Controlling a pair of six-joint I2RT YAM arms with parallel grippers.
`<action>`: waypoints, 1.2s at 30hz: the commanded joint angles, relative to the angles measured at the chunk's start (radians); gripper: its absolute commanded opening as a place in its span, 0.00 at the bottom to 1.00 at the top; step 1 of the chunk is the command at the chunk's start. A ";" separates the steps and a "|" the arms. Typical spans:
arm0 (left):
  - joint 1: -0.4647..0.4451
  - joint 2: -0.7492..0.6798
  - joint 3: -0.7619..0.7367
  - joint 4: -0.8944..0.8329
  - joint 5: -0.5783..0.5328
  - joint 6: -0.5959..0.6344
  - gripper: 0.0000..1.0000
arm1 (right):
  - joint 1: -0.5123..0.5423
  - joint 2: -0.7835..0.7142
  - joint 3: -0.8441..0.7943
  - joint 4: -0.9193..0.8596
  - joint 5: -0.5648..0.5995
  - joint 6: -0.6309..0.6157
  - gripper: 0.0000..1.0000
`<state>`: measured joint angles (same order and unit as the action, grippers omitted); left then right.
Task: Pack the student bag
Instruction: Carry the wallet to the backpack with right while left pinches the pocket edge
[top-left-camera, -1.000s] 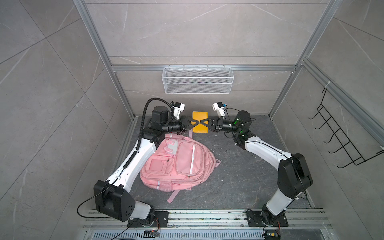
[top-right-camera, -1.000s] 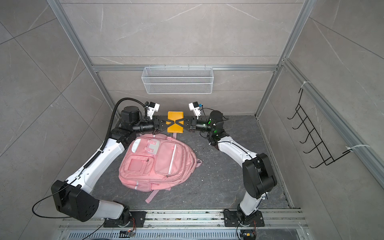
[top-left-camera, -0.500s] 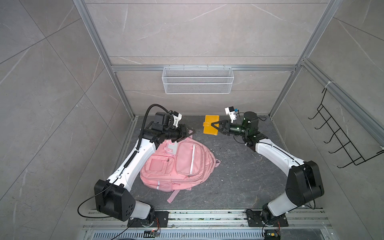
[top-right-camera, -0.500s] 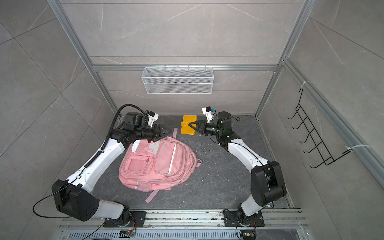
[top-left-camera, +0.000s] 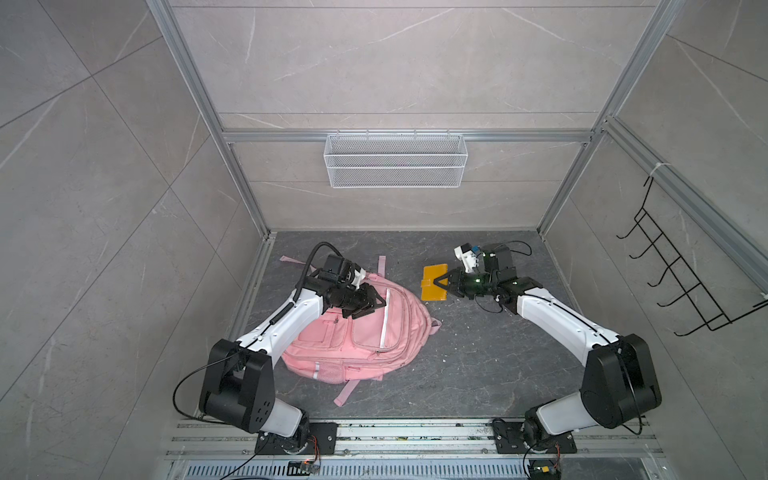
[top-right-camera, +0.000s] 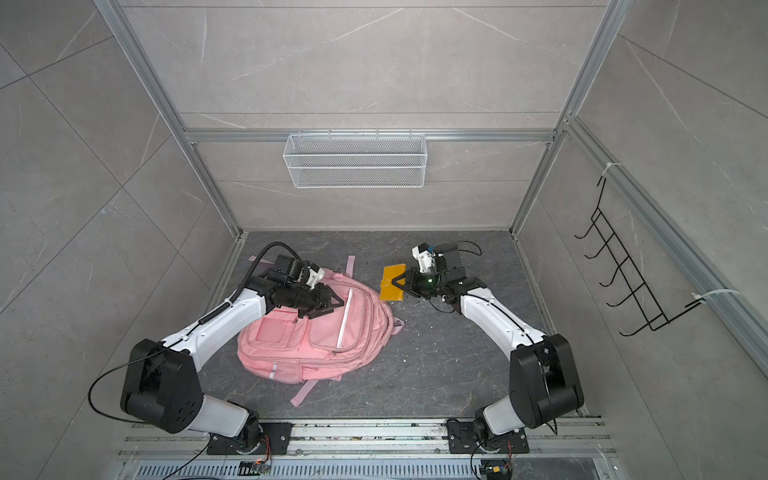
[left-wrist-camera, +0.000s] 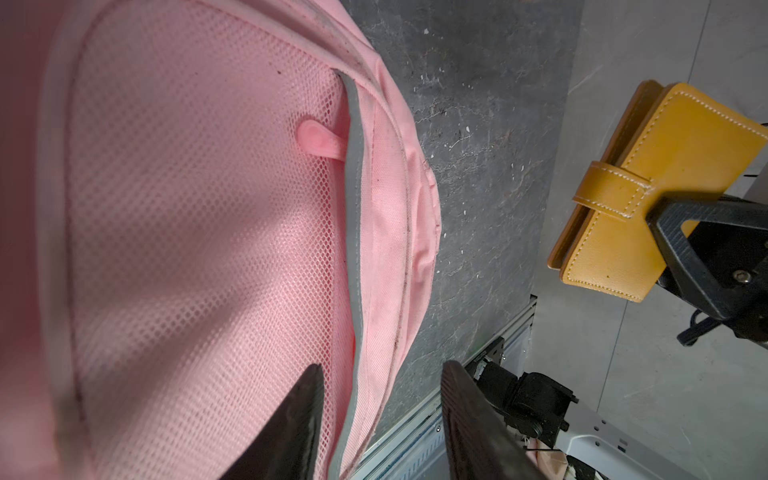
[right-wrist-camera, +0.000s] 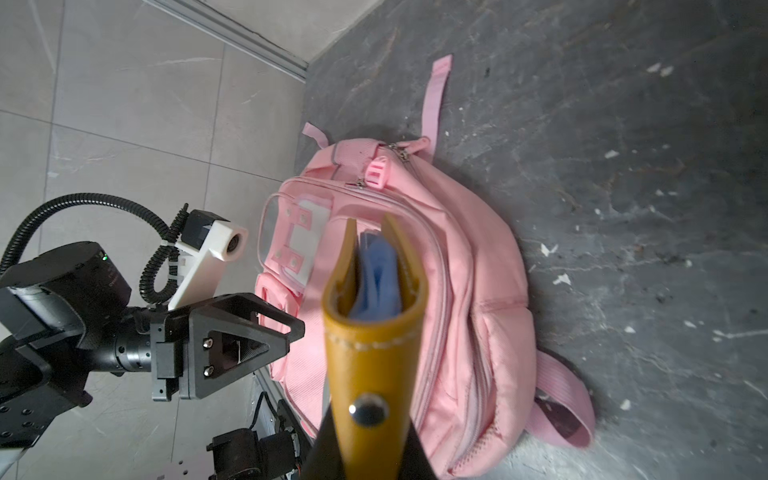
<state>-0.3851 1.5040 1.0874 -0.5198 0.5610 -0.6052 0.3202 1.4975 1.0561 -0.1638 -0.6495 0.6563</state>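
The pink student bag (top-left-camera: 365, 336) (top-right-camera: 316, 336) lies flat on the dark floor, left of centre in both top views. My left gripper (top-left-camera: 376, 305) (top-right-camera: 336, 303) hovers over its upper part, open; in the left wrist view its fingers (left-wrist-camera: 299, 419) straddle the grey strip of the bag's mesh panel (left-wrist-camera: 187, 216) without gripping it. My right gripper (top-left-camera: 437, 282) (top-right-camera: 395, 282) (right-wrist-camera: 368, 444) is shut on a yellow notebook (top-left-camera: 432, 293) (top-right-camera: 390, 293) (right-wrist-camera: 370, 353) (left-wrist-camera: 673, 174) with a snap strap, held in the air to the right of the bag. The right wrist view shows blue pages inside the notebook.
A white wire basket (top-left-camera: 395, 166) hangs on the back wall. A black hook rack (top-left-camera: 681, 286) is mounted on the right wall. Pink straps (top-left-camera: 347, 392) trail from the bag toward the front rail and the back. Metal frame posts edge the floor.
A second ago both grippers held the yellow notebook. My left gripper has since let go, opened and dropped to the bag. The right gripper has carried the notebook to the right.
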 joint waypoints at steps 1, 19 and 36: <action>-0.024 0.045 0.011 0.053 0.033 0.018 0.47 | 0.000 -0.031 -0.016 -0.021 0.033 -0.021 0.00; -0.086 0.170 -0.031 0.297 0.077 -0.099 0.21 | -0.001 -0.048 -0.061 0.012 0.041 -0.006 0.00; -0.046 0.048 0.064 0.171 0.112 -0.025 0.00 | 0.006 -0.073 -0.069 0.078 -0.055 -0.022 0.00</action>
<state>-0.4477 1.6268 1.0817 -0.3317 0.6121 -0.6765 0.3206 1.4662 0.9730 -0.1238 -0.6556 0.6598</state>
